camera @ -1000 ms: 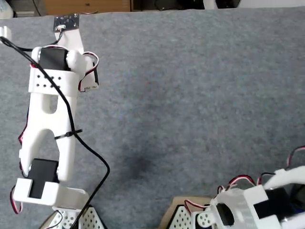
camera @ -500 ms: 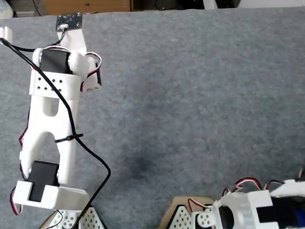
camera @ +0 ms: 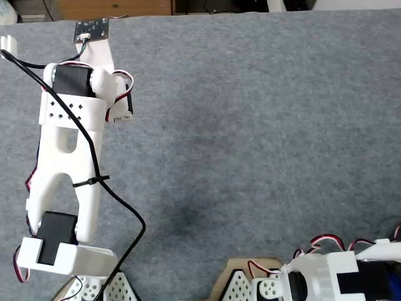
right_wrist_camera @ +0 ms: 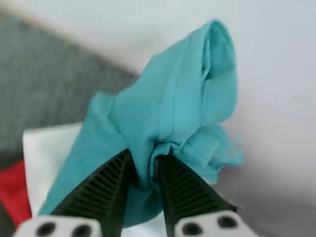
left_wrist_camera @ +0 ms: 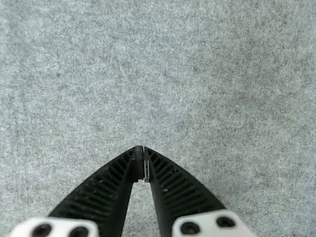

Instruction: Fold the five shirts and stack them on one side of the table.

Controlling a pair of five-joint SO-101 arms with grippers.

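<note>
A gray, felt-like covering lay over the whole tabletop [camera: 263, 125], with one darker smudge [camera: 185, 216] toward the near side. Past the far edge the high view caught a strip of wooden furniture [camera: 113, 7] and some dark shapes beside it.

Two white arms were in place. The left arm [camera: 69, 144] stretched along the left side of the tabletop toward the far edge, with a black cable [camera: 119, 200] looping down it. The left jaws were pressed together at the tips over bare gray covering [left_wrist_camera: 222, 74], holding nothing. The right arm [camera: 338, 279] sat folded at the near right corner.

Three pieces of cloth could be counted. One teal shirt [right_wrist_camera: 187, 98] was bunched and pinched between the right jaws, hanging above one white cloth [right_wrist_camera: 49, 148], and one red cloth [right_wrist_camera: 12, 192] lay beside that. A pale surface [right_wrist_camera: 276, 74] stood behind the shirt.
</note>
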